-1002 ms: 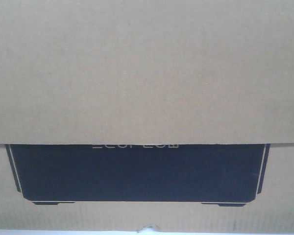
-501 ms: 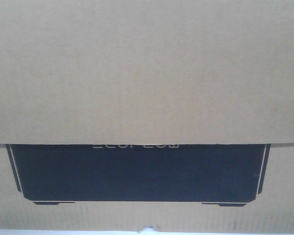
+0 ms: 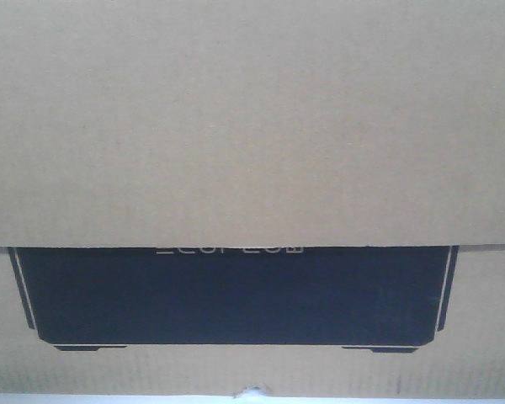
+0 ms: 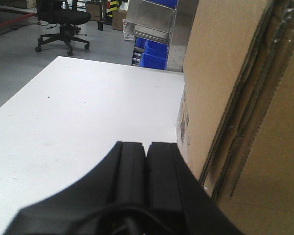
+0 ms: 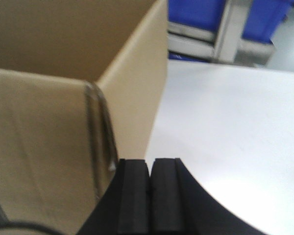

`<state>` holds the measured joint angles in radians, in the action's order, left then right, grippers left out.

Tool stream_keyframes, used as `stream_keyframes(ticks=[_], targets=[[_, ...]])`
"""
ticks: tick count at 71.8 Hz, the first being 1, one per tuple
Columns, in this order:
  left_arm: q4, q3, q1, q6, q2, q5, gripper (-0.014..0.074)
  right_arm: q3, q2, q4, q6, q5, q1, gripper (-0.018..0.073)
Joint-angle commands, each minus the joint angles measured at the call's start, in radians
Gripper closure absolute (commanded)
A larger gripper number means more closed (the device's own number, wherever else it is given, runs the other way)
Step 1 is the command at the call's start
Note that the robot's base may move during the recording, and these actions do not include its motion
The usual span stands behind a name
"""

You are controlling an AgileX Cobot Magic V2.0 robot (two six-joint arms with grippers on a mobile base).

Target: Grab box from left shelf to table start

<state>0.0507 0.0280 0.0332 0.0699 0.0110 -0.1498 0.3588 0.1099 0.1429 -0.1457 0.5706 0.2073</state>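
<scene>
Filling the whole front-facing view, the box point(image 3: 252, 126) shows as plain brown corrugated cardboard with a flap edge running across the middle and, beneath it in the lower half, a wide black printed panel point(image 3: 236, 295) with a thin white outline and pale lettering along its top. Only a sliver of pale surface shows along the bottom edge there.

The wrist views add what that view hides. From the left wrist, the box stands on the white tabletop point(image 4: 88, 112) at the right of the frame, its side flaps layered, with a small printed label low on its near face. The left gripper point(image 4: 147, 152), black and matte, sits at the bottom centre with its fingers pressed together, holding nothing, just beside the box. Blue bins point(image 4: 154, 54) and an office chair point(image 4: 63, 22) lie at the top.

From the right wrist, the box's taped corner occupies the left of the frame; the right gripper point(image 5: 150, 169) has its fingers closed together, empty, beside that corner.
</scene>
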Motion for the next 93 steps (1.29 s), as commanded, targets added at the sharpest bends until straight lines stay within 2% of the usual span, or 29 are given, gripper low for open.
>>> stream_keyframes(ticks=[1, 11, 17, 28, 93], targets=[[0.007, 0.000, -0.001, 0.007, 0.012, 0.093, 0.0699, -0.026, -0.001, -0.022, 0.013, -0.132, -0.082, 0.0501], [0.007, 0.000, -0.001, 0.007, 0.012, 0.093, 0.0699, -0.153, -0.084, -0.061, 0.036, -0.260, -0.191, 0.0501], [0.007, 0.000, -0.001, 0.007, 0.012, 0.093, 0.0699, -0.243, -0.138, -0.084, 0.036, -0.360, -0.216, 0.0501], [0.007, 0.000, -0.001, 0.007, 0.010, 0.093, 0.0699, -0.376, -0.134, -0.134, 0.035, -0.577, -0.216, 0.0501], [0.007, 0.000, -0.001, 0.007, 0.010, 0.093, 0.0699, -0.371, -0.134, -0.135, 0.035, -0.565, -0.216, 0.0501]])
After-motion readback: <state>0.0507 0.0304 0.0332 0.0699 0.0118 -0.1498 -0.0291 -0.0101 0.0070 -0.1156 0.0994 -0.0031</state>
